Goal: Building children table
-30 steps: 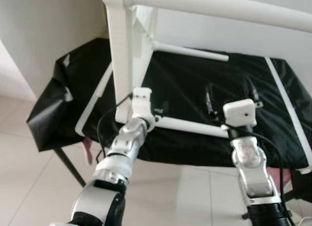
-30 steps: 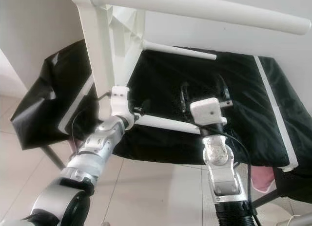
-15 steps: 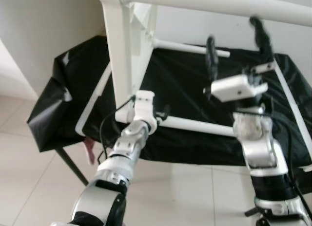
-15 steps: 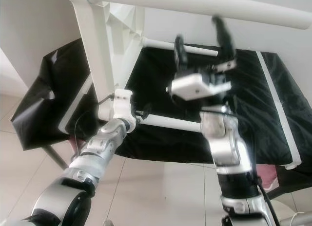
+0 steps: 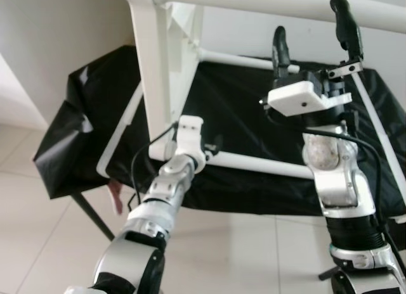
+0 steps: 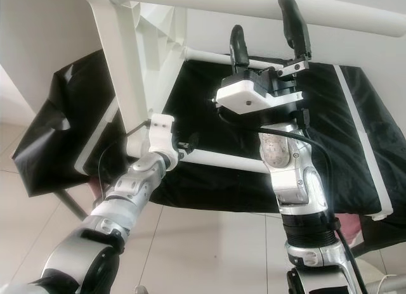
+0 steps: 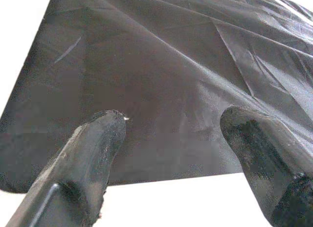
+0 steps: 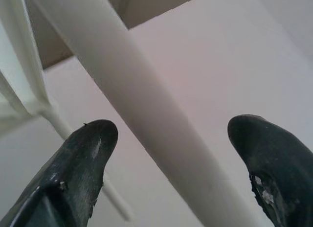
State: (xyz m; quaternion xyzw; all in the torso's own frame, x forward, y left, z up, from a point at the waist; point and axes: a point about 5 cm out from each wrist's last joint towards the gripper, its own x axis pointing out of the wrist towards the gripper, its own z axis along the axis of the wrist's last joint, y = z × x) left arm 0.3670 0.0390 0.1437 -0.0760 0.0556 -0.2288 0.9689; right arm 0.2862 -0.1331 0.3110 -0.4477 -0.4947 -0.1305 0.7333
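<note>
Right gripper (image 5: 312, 28) reaches up, jaws open, below the white table frame's top rail (image 5: 273, 4); left gripper (image 7: 171, 139), jaws open, seemingly sits at the black-covered desk's (image 5: 247, 116) front edge.

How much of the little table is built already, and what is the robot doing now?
Done: the white table frame already has legs and thin rails joined, and it stands on the black cloth. In hand: the right gripper is raised, open, beneath the thick top bar, not gripping it. The left gripper, open, sits by the lower rail. Left: grabbing the bar; I cannot tell what else remains.
</note>
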